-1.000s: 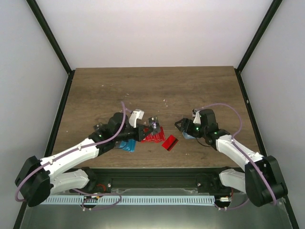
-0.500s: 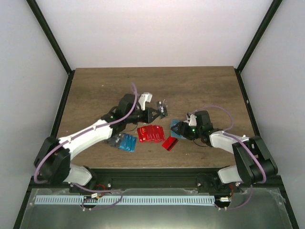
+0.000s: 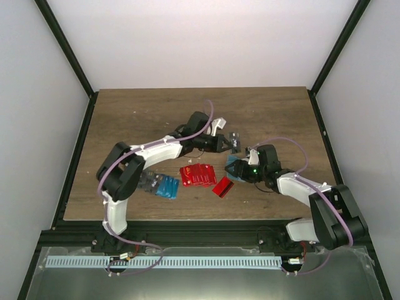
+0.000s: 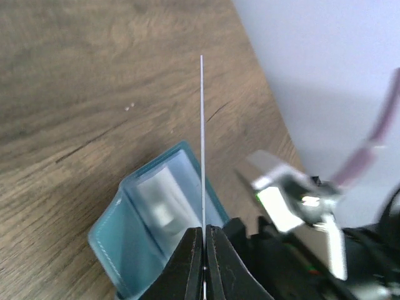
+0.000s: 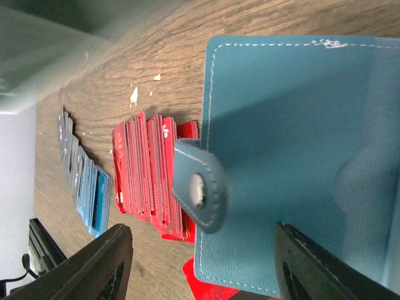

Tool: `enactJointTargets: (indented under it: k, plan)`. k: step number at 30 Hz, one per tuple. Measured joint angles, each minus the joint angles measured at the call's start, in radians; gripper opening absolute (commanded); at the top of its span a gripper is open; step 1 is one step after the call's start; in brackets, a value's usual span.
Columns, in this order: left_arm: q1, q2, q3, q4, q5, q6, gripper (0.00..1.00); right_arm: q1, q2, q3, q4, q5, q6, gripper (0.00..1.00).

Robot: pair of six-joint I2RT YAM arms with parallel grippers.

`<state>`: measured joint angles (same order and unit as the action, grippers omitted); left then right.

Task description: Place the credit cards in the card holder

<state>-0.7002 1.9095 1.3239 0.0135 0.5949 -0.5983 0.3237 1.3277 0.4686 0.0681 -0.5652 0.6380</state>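
Dark card (image 3: pixel 235 140) in left tool (image 4: pixel 204 232) has moved rightward, near card holder (image 4: pixel 150 215).

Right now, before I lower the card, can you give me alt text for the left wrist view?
The left pincer is shut on a thin card seen edge-on, standing up as a pale line. Behind it the open teal card holder lies on the wooden table, with the right arm blurred at right.

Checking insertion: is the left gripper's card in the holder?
No, the left gripper pinches the card edge-on, outside the open card holder.
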Motion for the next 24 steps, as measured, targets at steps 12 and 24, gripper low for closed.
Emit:
enactJointTargets:
  k: [12,24]
  plan:
    - [-0.038,0.281,0.181,0.007,0.134,-0.053,0.04,0.0,-0.017,0.0,-0.017,-0.014,-0.01,0.63]
    - [-0.082,0.349,0.218,0.106,0.148,-0.087,0.04,0.0,-0.133,0.056,-0.172,0.035,-0.052,0.65]
